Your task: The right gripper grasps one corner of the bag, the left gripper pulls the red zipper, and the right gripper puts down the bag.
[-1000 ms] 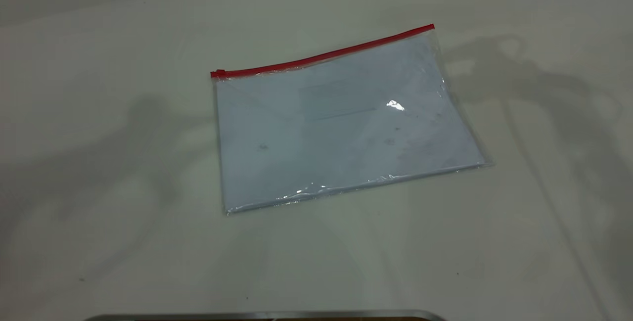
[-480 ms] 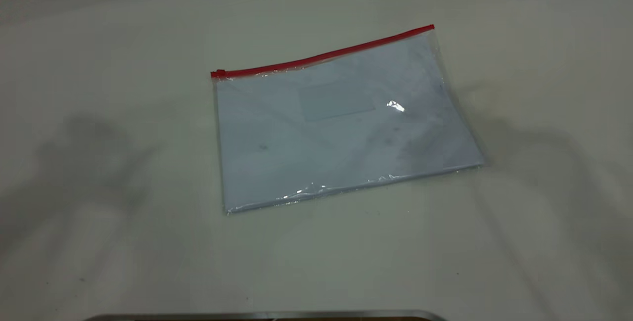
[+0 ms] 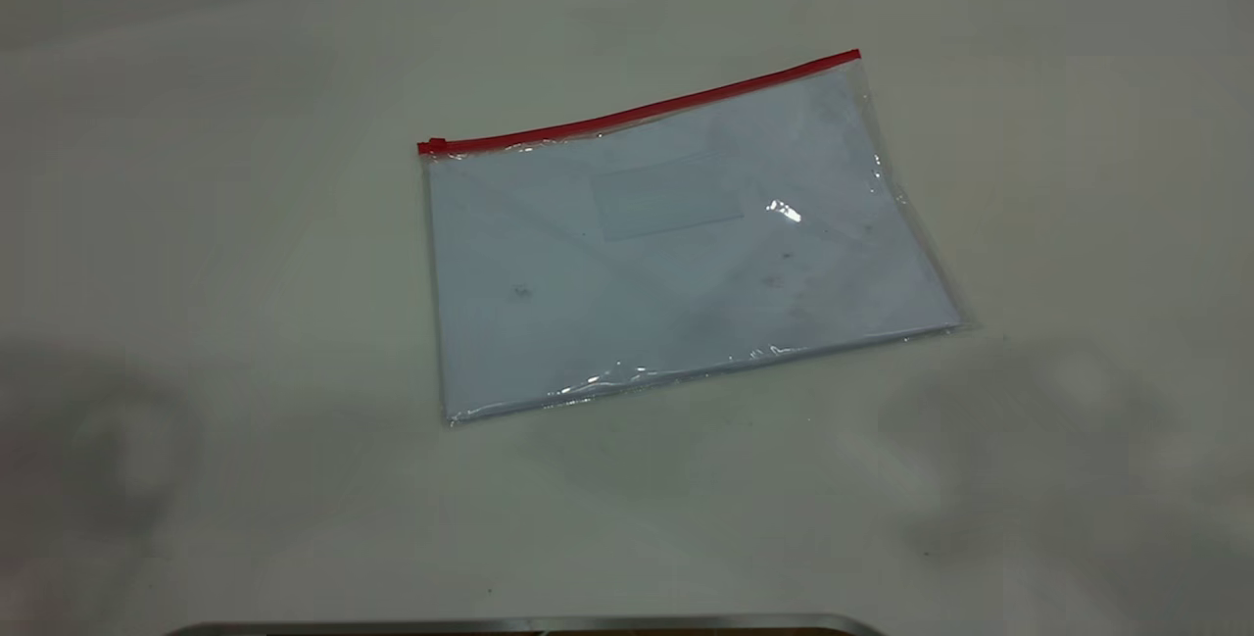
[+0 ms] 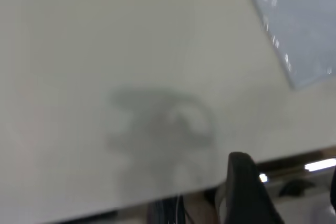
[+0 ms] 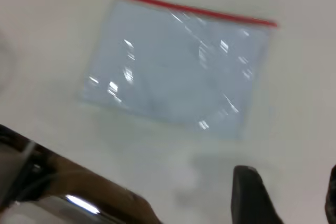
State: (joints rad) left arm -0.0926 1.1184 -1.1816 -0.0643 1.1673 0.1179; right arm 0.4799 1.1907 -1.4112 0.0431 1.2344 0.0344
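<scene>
On the table point(image 3: 196, 175) lies the bag point(image 3: 676, 244), flat and untouched, its red zipper point(image 3: 637, 113) along the far edge.
Both grippers hang away from the bag, jaws apart and empty; judged complete, or else the right gripper point(image 5: 286, 198) must first reach a red-edged corner point(image 3: 854, 60). The left gripper point(image 4: 286, 192) is moving.

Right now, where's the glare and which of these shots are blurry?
Exterior view: sharp, with a bright glare spot on the bag and soft shadows on the table. Left wrist view: blurred throughout, with one shadow on the table. Right wrist view: blurred, glints streaking the bag.
</scene>
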